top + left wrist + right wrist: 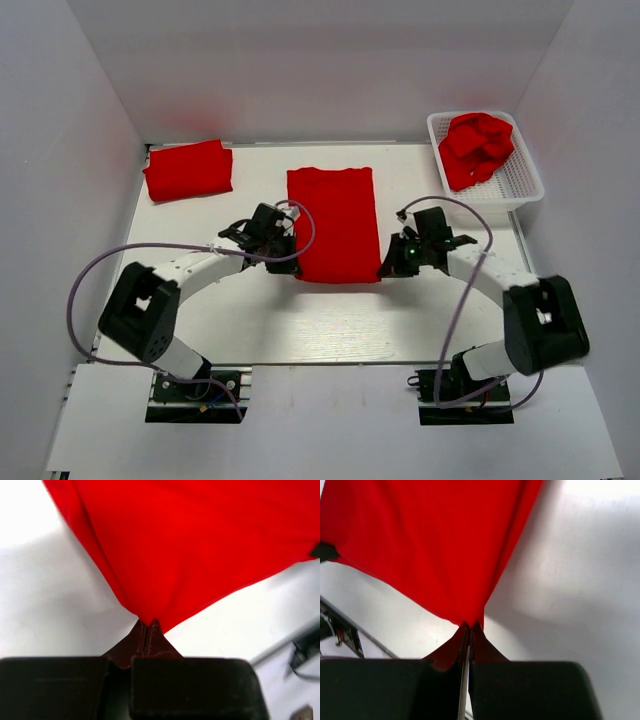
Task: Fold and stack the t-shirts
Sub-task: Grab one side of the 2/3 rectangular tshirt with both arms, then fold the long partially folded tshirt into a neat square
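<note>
A red t-shirt (334,222), folded into a long strip, lies on the middle of the table. My left gripper (289,262) is shut on its near left corner; the left wrist view shows that corner (148,621) pinched between the fingertips. My right gripper (386,268) is shut on its near right corner, pinched in the right wrist view (471,621). A folded red t-shirt (188,170) lies at the far left. Crumpled red t-shirts (477,148) fill the basket at the far right.
A white mesh basket (528,182) stands at the table's far right corner. White walls close in the table at the left, back and right. Purple cables loop from both arms over the near part of the table.
</note>
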Available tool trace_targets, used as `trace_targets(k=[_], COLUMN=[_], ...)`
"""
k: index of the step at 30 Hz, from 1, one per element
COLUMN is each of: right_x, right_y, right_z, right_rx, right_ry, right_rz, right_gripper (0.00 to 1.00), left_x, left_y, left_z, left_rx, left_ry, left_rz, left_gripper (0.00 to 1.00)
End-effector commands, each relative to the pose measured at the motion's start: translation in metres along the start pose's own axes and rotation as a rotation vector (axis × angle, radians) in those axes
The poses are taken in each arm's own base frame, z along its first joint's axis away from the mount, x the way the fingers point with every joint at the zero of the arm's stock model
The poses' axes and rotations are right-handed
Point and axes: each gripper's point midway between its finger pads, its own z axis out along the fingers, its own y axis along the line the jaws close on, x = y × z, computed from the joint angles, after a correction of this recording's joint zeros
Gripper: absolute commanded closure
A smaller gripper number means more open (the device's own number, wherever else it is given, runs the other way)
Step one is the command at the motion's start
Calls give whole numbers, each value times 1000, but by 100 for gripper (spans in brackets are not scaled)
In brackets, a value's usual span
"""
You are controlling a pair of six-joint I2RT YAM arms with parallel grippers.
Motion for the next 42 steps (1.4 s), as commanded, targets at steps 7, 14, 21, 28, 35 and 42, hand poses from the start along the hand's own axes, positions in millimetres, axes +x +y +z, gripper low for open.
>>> trace_targets(k=[7,14,21,28,35,42], right_x=[14,-55,-127,-174,-206,-233], right_y=[20,36,50,50,43,31], right_z=[-68,-80,-75,-67,-63,-46], right_rx=[58,100,105,105,106,88], right_ry=[-5,-142,-242,-272,-277,-269], right_rz=[-92,-133,-106,-102,-103,-121], right_gripper=[100,100,100,100,100,100], left_x=[-3,-68,-145,-192,-229,-255], left_y=[-47,-58,-43,-44,-9,5], left_z=[-73,-92,-112,-98,-87,-59], left_rx=[90,32,-152,-206,-302,-310], left_ry=[-3,-181,-409,-428,-477,-473], left_rz=[46,48,-19,-21,-79,-65], left_gripper=[100,100,100,100,100,100])
